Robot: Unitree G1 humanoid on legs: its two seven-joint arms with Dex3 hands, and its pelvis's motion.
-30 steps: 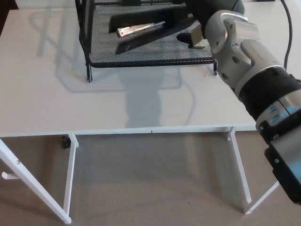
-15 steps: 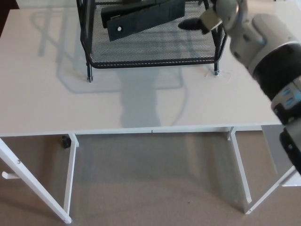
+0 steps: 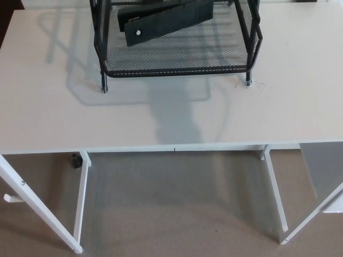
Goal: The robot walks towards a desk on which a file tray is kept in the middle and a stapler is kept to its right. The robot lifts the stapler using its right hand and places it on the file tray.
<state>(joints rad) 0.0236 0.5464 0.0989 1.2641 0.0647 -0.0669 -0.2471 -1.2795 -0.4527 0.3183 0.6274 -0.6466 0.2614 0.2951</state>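
— Neither the left hand nor the right hand is showing anywhere in the frame, so I am not guessing at how their fingers are standing or whether they are holding anything.

— Where is the stapler sitting, then?

— The stapler [image 3: 166,20] is lying on the mesh floor of the file tray [image 3: 177,71], at the upper middle of the frame. It is slanting from lower left up toward the right, with a small bright rivet [image 3: 138,32] showing at its left end. The top edge of the frame is cutting off part of it.

— How are you expecting it to handle?

— I am judging it stiff and fairly heavy for its size, with a smooth dark shell that could be slipping under hard fingers. Being hinged, it may be inclined to swing open if taken by one end. I am thinking the middle of the long body is the place to grip, thumb on one side and fingers on the other.

— Is anything else lying in the tray?

— Nothing that I am seeing. The mesh around the stapler is looking bare, though the tray's far part is running out of the frame. The tray is standing on thin legs [image 3: 103,85] on the white tabletop [image 3: 161,115], and nothing is lying beside it to the right.

— So the task is looking finished?

— I am judging it so, with the stapler resting inside the tray.
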